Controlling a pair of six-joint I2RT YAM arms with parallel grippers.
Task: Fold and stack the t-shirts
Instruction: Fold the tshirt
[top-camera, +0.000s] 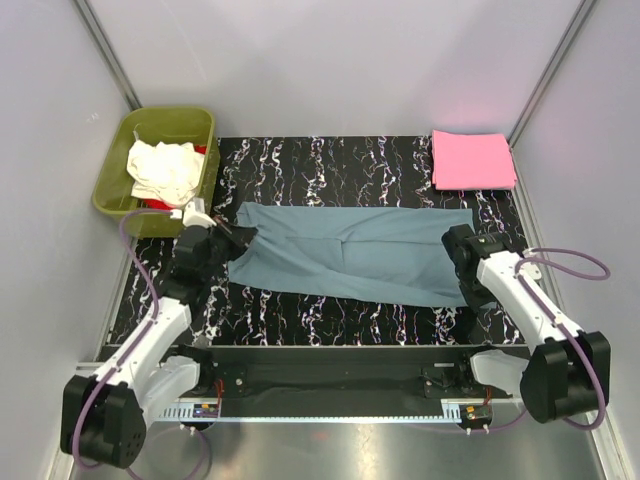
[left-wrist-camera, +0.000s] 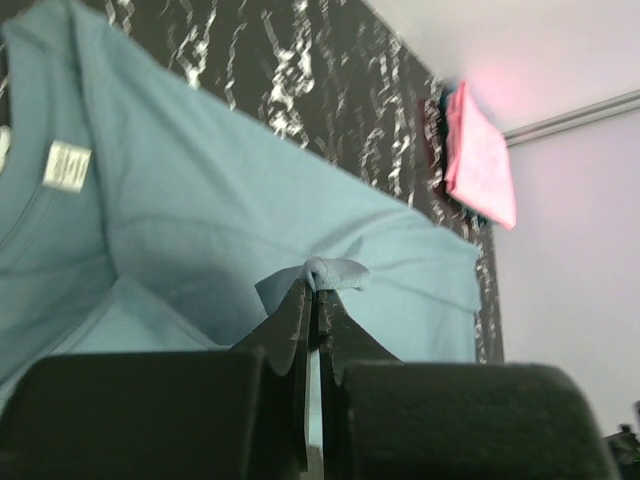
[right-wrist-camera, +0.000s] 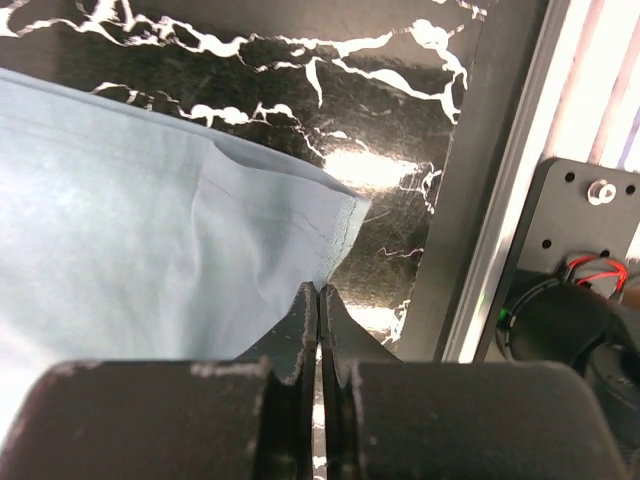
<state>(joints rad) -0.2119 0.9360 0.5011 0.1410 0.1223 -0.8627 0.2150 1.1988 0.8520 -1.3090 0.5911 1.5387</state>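
Observation:
The blue-grey t-shirt (top-camera: 350, 255) lies spread across the black marbled mat (top-camera: 300, 160), folded to a long band. My left gripper (top-camera: 243, 236) is at its left end, shut on a pinched tuft of the blue cloth (left-wrist-camera: 335, 272); the neck label (left-wrist-camera: 68, 165) shows nearby. My right gripper (top-camera: 453, 242) is at the shirt's right end, its jaws shut (right-wrist-camera: 318, 290) on the hem corner (right-wrist-camera: 335, 225), which rises in a small fold. A folded pink t-shirt (top-camera: 472, 160) lies at the mat's far right corner. A cream-white t-shirt (top-camera: 163, 170) and a bit of red cloth (top-camera: 201, 150) sit in the tub.
The olive-green tub (top-camera: 120, 190) stands at the far left, on the mat. Grey walls with metal corner posts enclose the table on three sides. A metal rail (right-wrist-camera: 500, 230) and my right arm's base run along the near edge.

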